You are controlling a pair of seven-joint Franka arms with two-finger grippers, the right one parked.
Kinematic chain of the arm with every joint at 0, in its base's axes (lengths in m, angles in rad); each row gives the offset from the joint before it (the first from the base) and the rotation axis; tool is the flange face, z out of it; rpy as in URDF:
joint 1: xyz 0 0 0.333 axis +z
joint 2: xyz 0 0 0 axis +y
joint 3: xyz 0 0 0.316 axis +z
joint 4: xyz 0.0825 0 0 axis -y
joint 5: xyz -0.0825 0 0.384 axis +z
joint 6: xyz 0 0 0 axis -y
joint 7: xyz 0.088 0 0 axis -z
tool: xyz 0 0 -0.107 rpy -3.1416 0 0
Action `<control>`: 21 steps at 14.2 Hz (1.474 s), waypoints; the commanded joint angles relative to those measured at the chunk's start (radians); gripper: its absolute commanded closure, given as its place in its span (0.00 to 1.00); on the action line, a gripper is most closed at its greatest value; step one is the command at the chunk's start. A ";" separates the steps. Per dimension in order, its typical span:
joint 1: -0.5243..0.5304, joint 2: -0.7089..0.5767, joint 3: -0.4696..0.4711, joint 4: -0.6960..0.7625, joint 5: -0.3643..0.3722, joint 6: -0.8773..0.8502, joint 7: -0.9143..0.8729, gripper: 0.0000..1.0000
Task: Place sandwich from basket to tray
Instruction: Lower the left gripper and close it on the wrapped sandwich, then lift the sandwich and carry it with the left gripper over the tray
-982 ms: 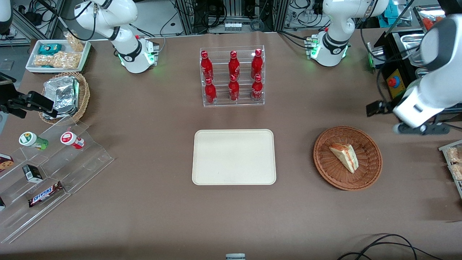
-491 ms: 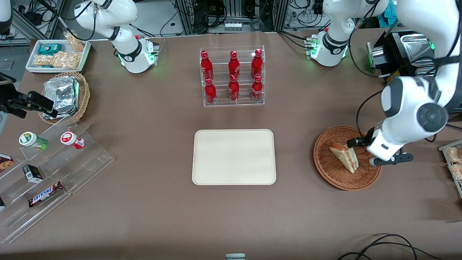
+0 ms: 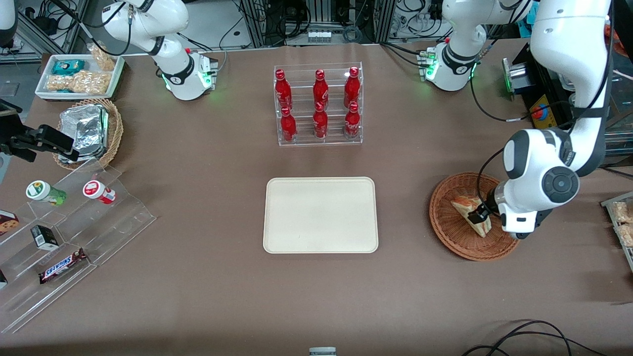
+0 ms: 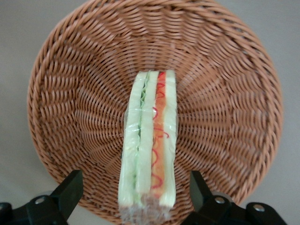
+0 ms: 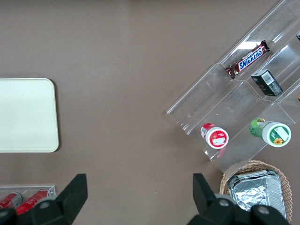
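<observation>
The sandwich (image 3: 465,203), a pale wedge with red-orange and green layers, lies in the round reddish-brown basket (image 3: 452,232) toward the working arm's end of the table. My left gripper (image 3: 482,215) hangs low over the basket, right above the sandwich. In the left wrist view the gripper (image 4: 135,187) is open, with one black finger (image 4: 70,187) on each side of the sandwich (image 4: 150,140), not touching it; the basket (image 4: 225,93) fills that view. The cream tray (image 3: 320,215) lies bare at the table's middle and also shows in the right wrist view (image 5: 26,115).
A clear rack of red bottles (image 3: 319,106) stands farther from the camera than the tray. Toward the parked arm's end are an acrylic snack stand (image 3: 74,222), a tan basket with foil packets (image 3: 89,131) and a white snack tray (image 3: 79,74).
The left arm swung in from the table's edge and came down over the basket; its open gripper is now above the sandwich. The sandwich and basket have not moved.
</observation>
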 commanded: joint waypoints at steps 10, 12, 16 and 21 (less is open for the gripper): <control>-0.011 -0.007 -0.013 0.168 -0.006 -0.224 -0.188 0.92; -0.015 -0.006 -0.049 0.235 -0.033 -0.307 -0.180 0.92; -0.017 0.002 -0.213 0.249 -0.026 -0.290 -0.177 0.99; -0.055 0.131 -0.484 0.346 0.309 -0.122 0.059 0.91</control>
